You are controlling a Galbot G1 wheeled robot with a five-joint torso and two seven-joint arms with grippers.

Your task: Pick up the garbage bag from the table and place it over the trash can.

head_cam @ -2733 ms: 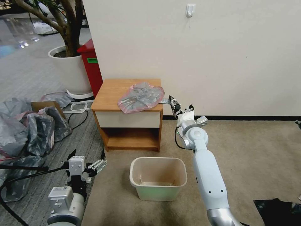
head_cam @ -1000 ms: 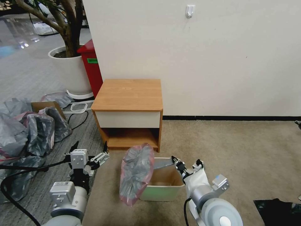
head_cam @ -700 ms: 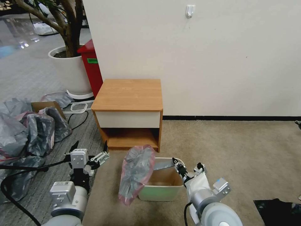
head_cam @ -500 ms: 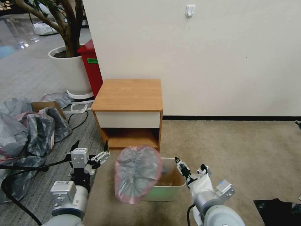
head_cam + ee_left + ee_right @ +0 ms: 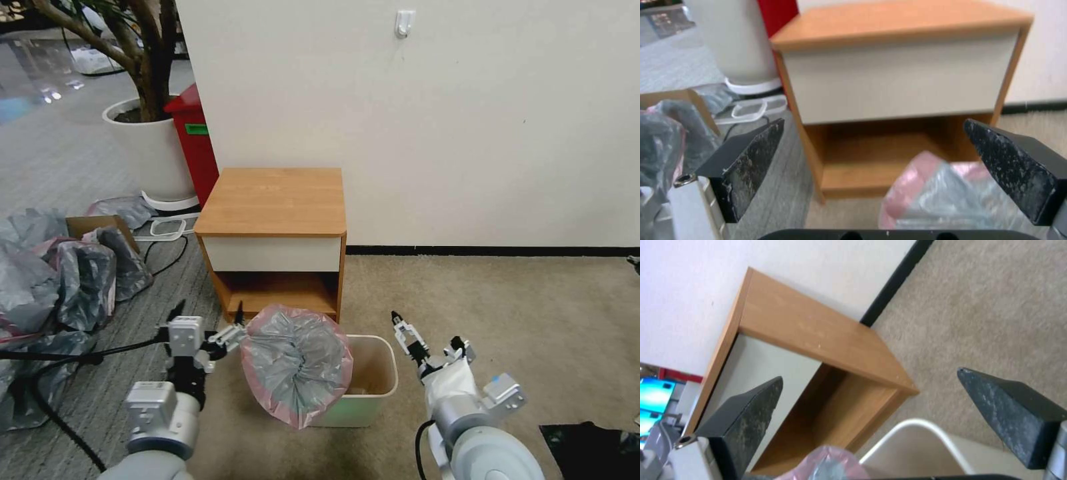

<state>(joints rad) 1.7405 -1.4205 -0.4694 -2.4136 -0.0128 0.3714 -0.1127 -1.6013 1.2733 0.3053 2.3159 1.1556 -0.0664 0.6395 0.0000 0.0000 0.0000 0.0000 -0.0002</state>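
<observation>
Carpet: garbage bag point(image 5: 297, 363) between left gripper point(image 5: 210, 319), trash can point(image 5: 373, 380).

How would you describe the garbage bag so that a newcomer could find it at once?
Start at the wooden table by the wall; before it on the carpet stands the trash can. The garbage bag lies over the can's left rim: round, crinkly grey, pink-edged, unlike the heaped bags far left.

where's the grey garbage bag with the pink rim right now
In the head view the crinkly grey plastic garbage bag with a pink rim sits at the left edge of the cream rectangular trash can, in front of the wooden nightstand table, with the open left gripper just beside it.
</observation>
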